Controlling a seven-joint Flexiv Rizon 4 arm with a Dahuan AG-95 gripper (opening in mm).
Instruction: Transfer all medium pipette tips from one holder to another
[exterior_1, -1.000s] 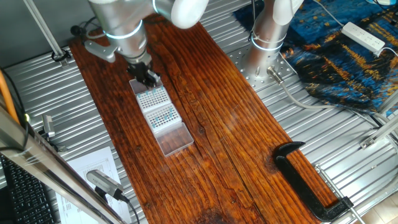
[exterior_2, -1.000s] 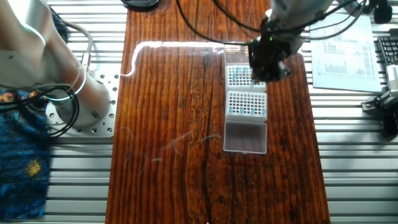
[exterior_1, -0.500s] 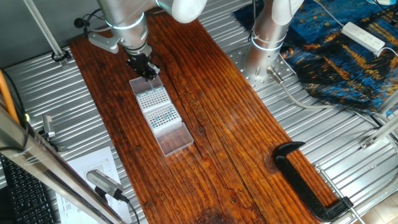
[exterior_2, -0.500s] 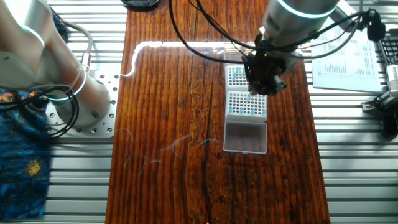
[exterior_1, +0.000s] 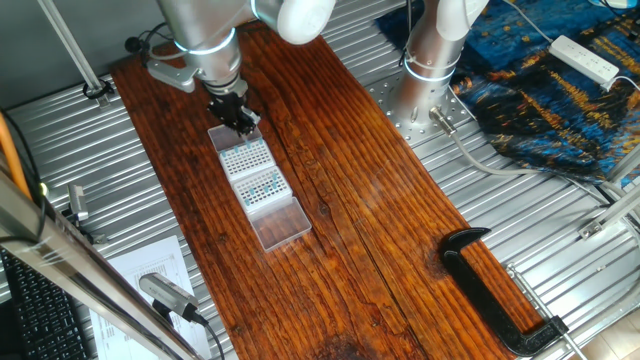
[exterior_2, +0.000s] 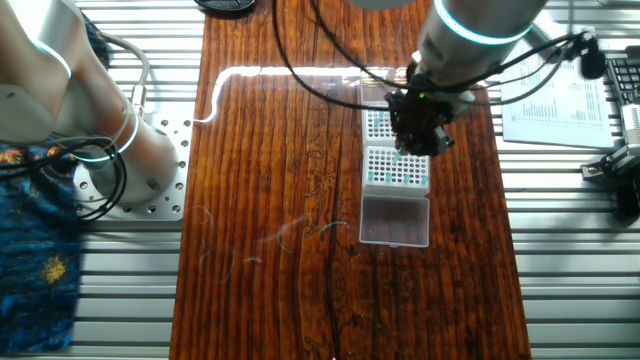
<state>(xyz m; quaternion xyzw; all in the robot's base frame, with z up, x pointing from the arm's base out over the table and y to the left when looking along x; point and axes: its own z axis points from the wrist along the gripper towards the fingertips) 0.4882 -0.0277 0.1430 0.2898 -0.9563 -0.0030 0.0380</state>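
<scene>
Since a second ago the gripper (exterior_1: 240, 122) has shifted a little along the row of racks, and now hangs over the far rack's outer edge; in the other fixed view the gripper (exterior_2: 412, 140) covers the near edge of the far rack (exterior_2: 381, 122) and the top edge of the near rack (exterior_2: 397, 168). Its fingers are nearly closed, pinching a teal tip that shows below the dark tool head. The tips (exterior_1: 262, 187) show as teal dots in the near rack, mostly in its half toward the open lid (exterior_1: 279, 223); a few more teal tips (exterior_2: 380, 121) sit in the far rack. The racks lie end to end on the wooden board (exterior_1: 340, 230), with the clear lid flat beyond the near one. A black clamp (exterior_1: 495, 290) grips the board's near right edge.
</scene>
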